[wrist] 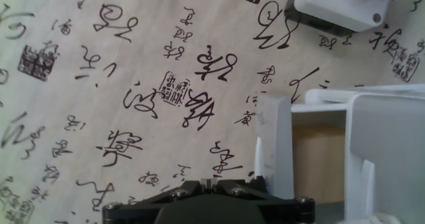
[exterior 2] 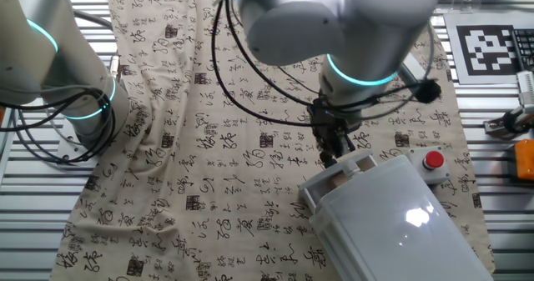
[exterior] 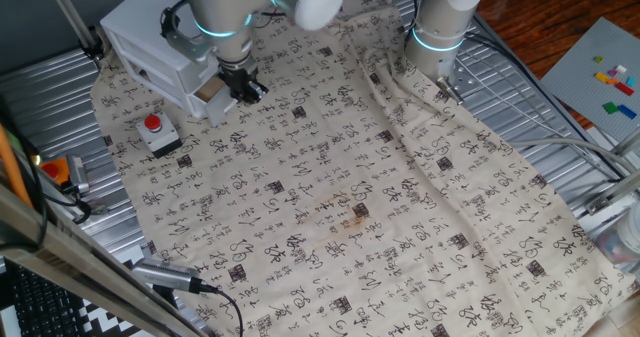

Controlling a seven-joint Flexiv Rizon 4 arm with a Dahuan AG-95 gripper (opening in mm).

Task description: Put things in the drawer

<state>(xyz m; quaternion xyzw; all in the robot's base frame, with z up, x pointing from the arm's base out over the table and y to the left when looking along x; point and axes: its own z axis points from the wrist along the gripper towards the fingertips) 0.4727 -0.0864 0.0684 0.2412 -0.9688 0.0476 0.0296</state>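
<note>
The white cabinet (exterior: 150, 39) stands at the back left with its low drawer (exterior: 207, 98) pulled out. The tan block (exterior: 206, 91) lies inside the drawer; it also shows in the hand view (wrist: 319, 163) and in the other fixed view (exterior 2: 337, 178). My gripper (exterior: 247, 87) hangs just beside the drawer's front, close above the cloth, with its fingers together and nothing between them. In the hand view the gripper (wrist: 210, 182) sits left of the drawer's front wall (wrist: 274, 141). In the other fixed view the gripper (exterior 2: 330, 153) is right above the drawer front.
A small grey box with a red button (exterior: 153, 127) sits on the cloth near the cabinet, also in the hand view (wrist: 339, 8). A patterned cloth (exterior: 350, 197) covers the table. A second arm's base (exterior: 440, 27) stands at the back.
</note>
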